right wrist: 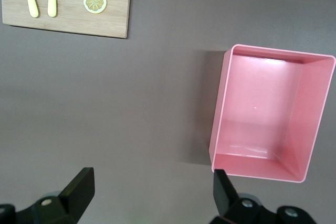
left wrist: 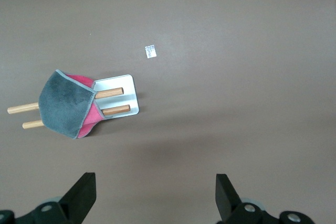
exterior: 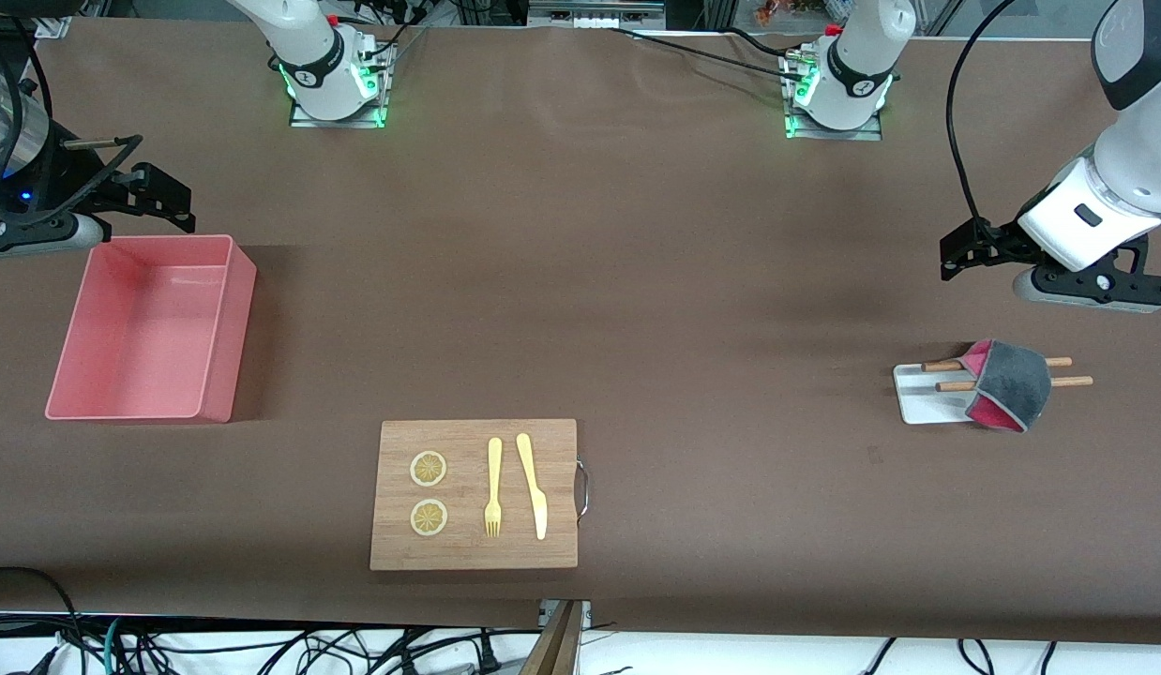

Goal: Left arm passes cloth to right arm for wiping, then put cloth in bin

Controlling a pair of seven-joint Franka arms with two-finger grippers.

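Observation:
The dark-grey cloth [exterior: 1012, 386], its magenta-red side showing at the edges, is draped over two wooden dowels on a small white tray [exterior: 918, 398] at the left arm's end of the table. It also shows in the left wrist view [left wrist: 67, 104]. My left gripper [exterior: 965, 255] hangs open and empty over bare table beside the tray [left wrist: 123, 85]; it also shows in the left wrist view [left wrist: 156, 195]. The pink bin [exterior: 229, 319] stands empty at the right arm's end. My right gripper [exterior: 158, 202] hangs open and empty over bare table by the bin's rim [right wrist: 219, 108]; it also shows in the right wrist view [right wrist: 152, 192].
A wooden board [exterior: 473, 553] lies near the front edge of the table, with two lemon slices [exterior: 428, 468], a yellow fork [exterior: 493, 487] and a yellow knife [exterior: 534, 487] on it. The board also shows in the right wrist view [right wrist: 68, 19]. A small white tag [left wrist: 150, 51] lies near the tray.

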